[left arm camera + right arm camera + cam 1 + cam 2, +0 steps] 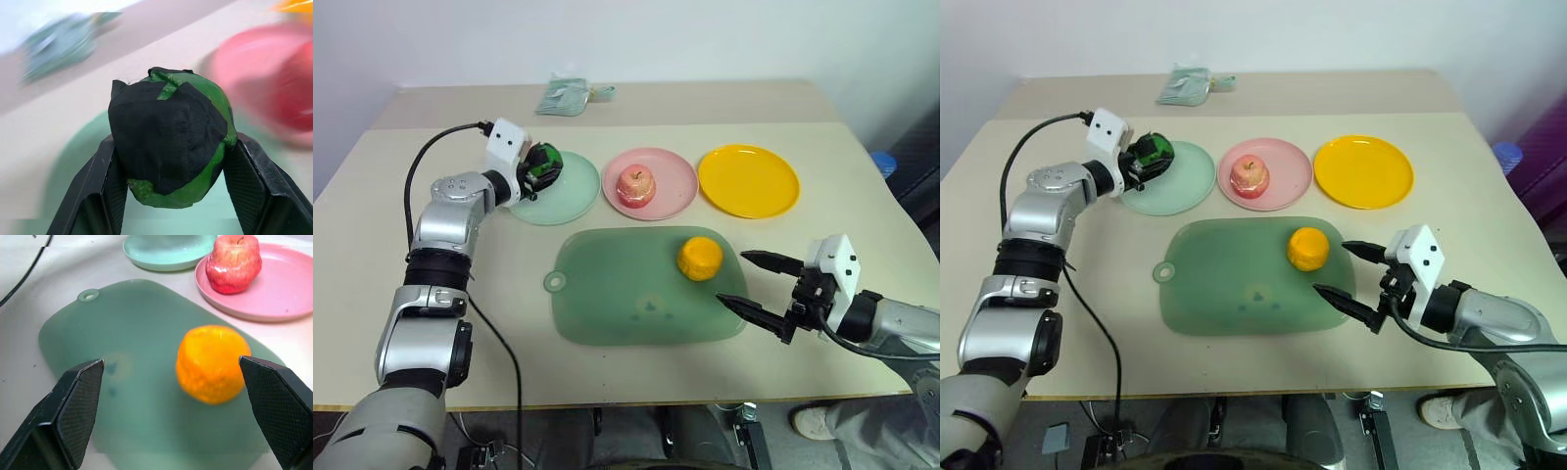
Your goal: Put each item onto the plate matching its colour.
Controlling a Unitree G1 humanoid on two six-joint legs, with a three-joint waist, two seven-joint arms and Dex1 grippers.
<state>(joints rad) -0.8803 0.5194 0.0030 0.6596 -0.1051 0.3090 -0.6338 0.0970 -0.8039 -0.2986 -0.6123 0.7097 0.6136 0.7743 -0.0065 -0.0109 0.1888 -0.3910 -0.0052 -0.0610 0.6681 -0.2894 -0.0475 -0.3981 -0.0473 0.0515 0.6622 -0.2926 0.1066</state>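
Note:
My left gripper (539, 168) is shut on the dark green-and-black ball (171, 147) and holds it over the left part of the mint green plate (566, 199); whether the ball touches the plate I cannot tell. The pink-red apple (636, 184) rests on the pink plate (677, 176). To its right the yellow plate (749, 180) has nothing on it. A lumpy yellow-orange fruit (700, 258) lies on the right part of the translucent green tray (617, 294). My right gripper (732, 279) is open just right of the tray, its fingers pointing toward that fruit without touching it.
A folded greenish packet (564, 95) lies at the far back of the table. A black cable (431, 157) loops off the left wrist. Beyond the table's right edge stands a blue object (884, 163).

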